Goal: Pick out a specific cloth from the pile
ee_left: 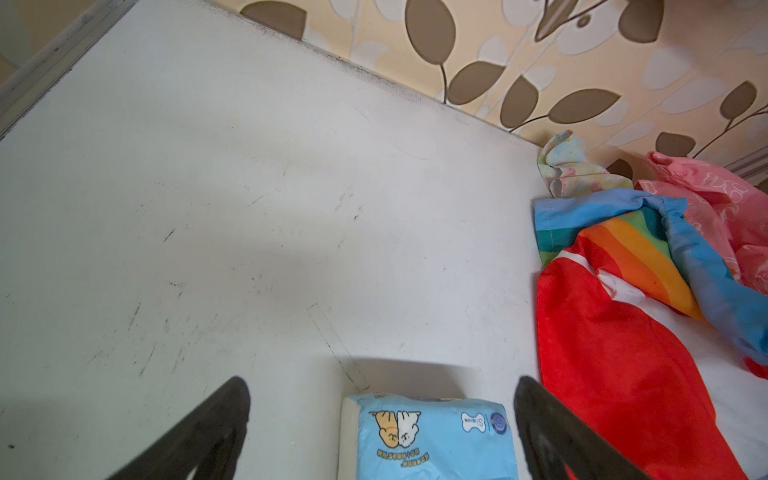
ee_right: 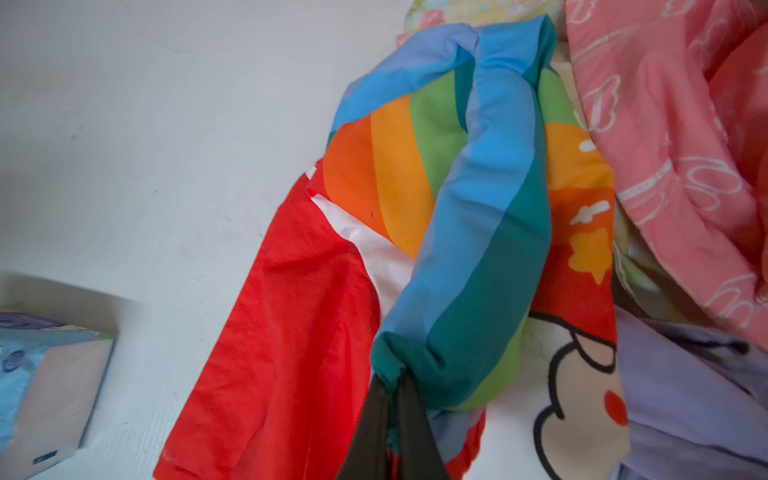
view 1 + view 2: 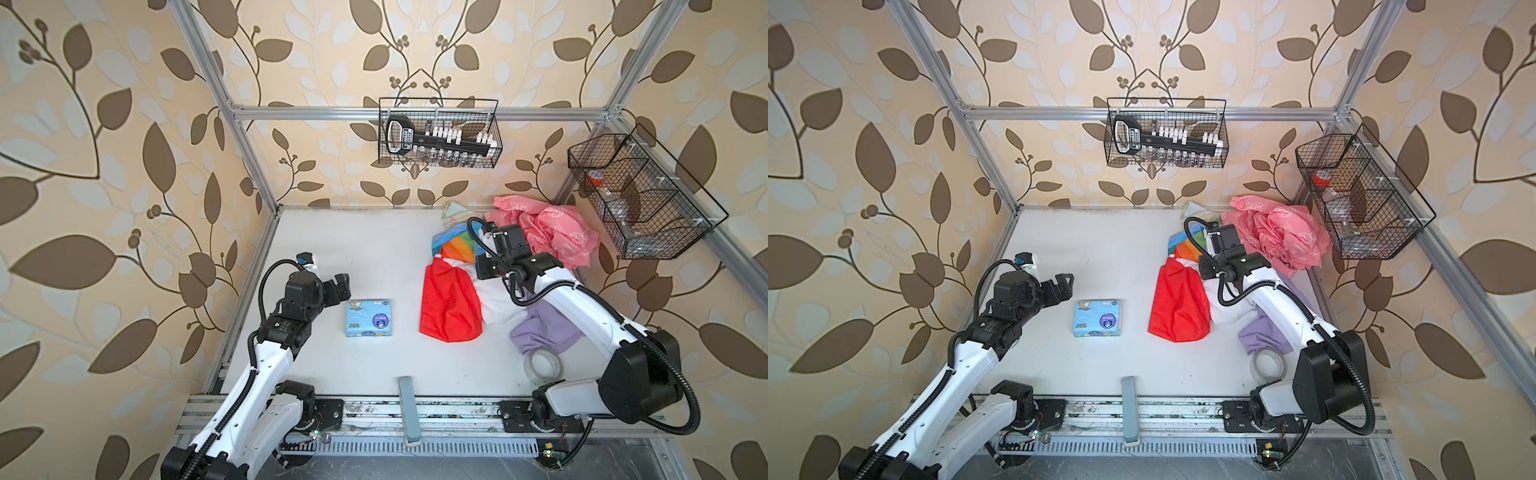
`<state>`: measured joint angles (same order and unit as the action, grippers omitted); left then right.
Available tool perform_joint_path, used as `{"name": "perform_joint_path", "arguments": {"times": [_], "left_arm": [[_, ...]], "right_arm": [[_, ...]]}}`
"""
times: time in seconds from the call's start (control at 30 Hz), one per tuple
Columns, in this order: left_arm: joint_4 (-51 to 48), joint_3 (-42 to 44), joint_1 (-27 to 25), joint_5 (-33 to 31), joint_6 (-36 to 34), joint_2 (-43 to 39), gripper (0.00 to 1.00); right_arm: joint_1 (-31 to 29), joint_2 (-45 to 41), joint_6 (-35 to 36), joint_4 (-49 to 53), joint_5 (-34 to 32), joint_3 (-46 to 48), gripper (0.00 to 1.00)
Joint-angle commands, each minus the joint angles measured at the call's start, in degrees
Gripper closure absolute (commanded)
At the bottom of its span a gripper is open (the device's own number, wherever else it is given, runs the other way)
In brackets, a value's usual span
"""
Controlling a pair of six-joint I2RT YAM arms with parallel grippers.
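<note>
The left arm (image 3: 270, 361) crooks at the elbow, the left pincer (image 3: 341, 286) poised above the desk (image 3: 353, 249), jaws spread wide and aimed toward the middle. The right arm (image 3: 582, 307) stretches toward the far right corner, wrist tipped downward, the right pincer (image 2: 395, 386) nipped tight on a fold of the cloth (image 2: 469, 249).

I stand in a robot test booth, not a real room. An aluminium frame (image 3: 415, 113) boxes the space in, and leaf-print wallpaper (image 3: 104, 166) covers flat panels on three sides. My left arm (image 3: 270, 365) and right arm (image 3: 582, 307) are bolted to a metal rail (image 3: 457, 409) along the front edge of a scuffed white table (image 3: 353, 249), with bare cables showing. A back basket (image 3: 395, 156) and a side basket (image 3: 665, 245), both of black wire, hang from the frame.
</note>
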<state>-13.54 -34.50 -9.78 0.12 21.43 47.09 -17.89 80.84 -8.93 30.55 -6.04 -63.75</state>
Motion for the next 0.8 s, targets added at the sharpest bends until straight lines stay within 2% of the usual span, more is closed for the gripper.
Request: {"name": "perform_joint_path", "arguments": {"times": [0.0, 0.03, 0.07, 0.1, 0.17, 0.23, 0.3, 0.37, 0.5, 0.6, 0.77], "left_arm": [[1.8, 0.2, -0.2, 0.6, -0.7, 0.0, 0.01], [1.8, 0.2, -0.2, 0.7, -0.7, 0.1, 0.01], [1.8, 0.1, -0.2, 0.6, -0.8, 0.1, 0.01], [1.8, 0.1, -0.2, 0.7, -0.8, 0.1, 0.01], [1.8, 0.1, -0.2, 0.7, -0.8, 0.2, 0.01], [1.8, 0.1, -0.2, 0.5, -0.9, 0.2, 0.01], [1.8, 0.1, -0.2, 0.5, -0.9, 0.2, 0.01], [1.8, 0.1, -0.2, 0.6, -0.9, 0.1, 0.01], [1.7, 0.2, -0.2, 0.6, -1.0, 0.0, 0.01], [1.8, 0.2, -0.3, 0.6, -0.9, -0.1, 0.01], [1.7, 0.1, -0.2, 0.5, -1.0, -0.1, 0.01]], "right_arm": [[-0.1, -2.0, -1.5, 1.6, -5.6, 2.0, 0.91], [-0.1, -2.4, -1.5, 1.2, -6.4, 2.3, 0.91], [-0.2, -2.6, -1.5, 0.9, -7.1, 2.5, 0.85], [-0.1, -2.9, -1.4, 0.5, -7.7, 2.7, 0.71], [-0.2, -3.2, -1.3, 0.0, -8.8, 2.9, 0.64], [-0.2, -3.2, -1.1, -0.4, -10.4, 3.2, 0.50], [-0.2, -2.9, -1.0, -0.6, -11.6, 3.4, 0.41], [-0.1, -2.7, -0.9, -1.2, -11.6, 3.9, 0.28], [0.2, -1.3, -0.5, -2.9, -10.3, 4.7, 0.08], [1.1, 0.9, 0.2, -3.3, -9.2, 4.3, 0.06], [3.4, 3.4, 0.1, -6.4, -1.5, 4.7, 0.06]]}}
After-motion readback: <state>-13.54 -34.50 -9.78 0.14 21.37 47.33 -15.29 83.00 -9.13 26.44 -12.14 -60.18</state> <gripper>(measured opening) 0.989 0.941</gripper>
